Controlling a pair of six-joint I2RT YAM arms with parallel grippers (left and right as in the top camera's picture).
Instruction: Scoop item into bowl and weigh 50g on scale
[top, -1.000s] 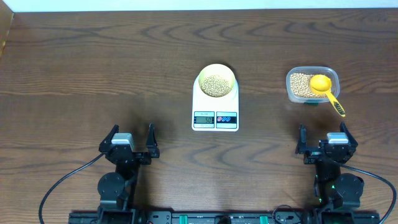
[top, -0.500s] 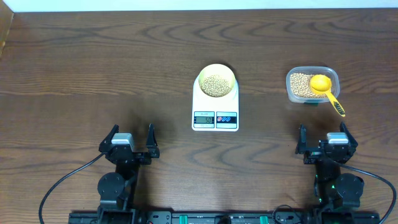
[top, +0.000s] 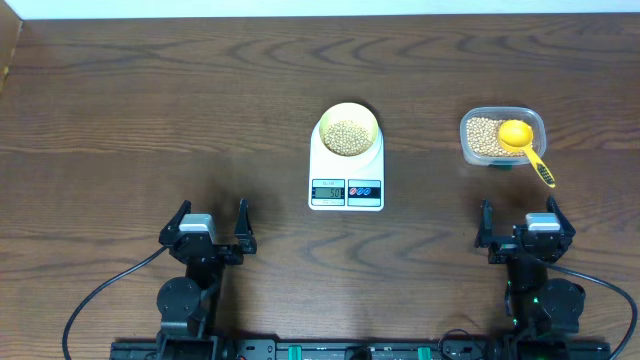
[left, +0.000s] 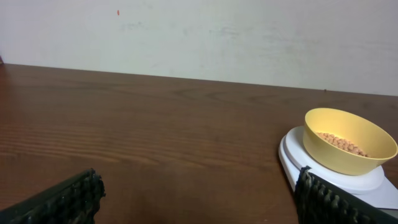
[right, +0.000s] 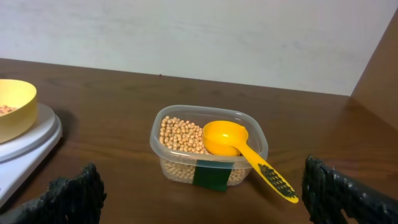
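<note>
My left jaws and my right jaws are both spread wide, with nothing between them, raised over the near edge of the counter (top: 150, 120).

The scale (top: 346, 170) sits mid-counter, at 2 o'clock from my left jaws and 10 o'clock from my right. The yellow bowl (left: 339, 155) stands on its platform at the far end, with a layer of beans (top: 347, 137) inside. The display faces me, but its digits are too small to read.

Well apart from the scale, at its 3 o'clock and straight ahead at 12 o'clock from my right jaws, is a clear plastic tub (right: 198, 109). It holds more beans and has a dark green label (right: 210, 176) on its near wall.

A yellow scoop (right: 245, 155) lies in the tub, cup up on the beans. Its handle sticks out over the rim toward 5 o'clock, so it is the thing closest to my right jaws.

A black cable (top: 100, 292) loops away from my left arm at 8 o'clock.

The counter is dark brown wood with bold wavy grain. A pale, scuffed wall (left: 199, 37) rises behind its far edge, and a brown wooden panel (right: 379, 68) stands at the far right.
</note>
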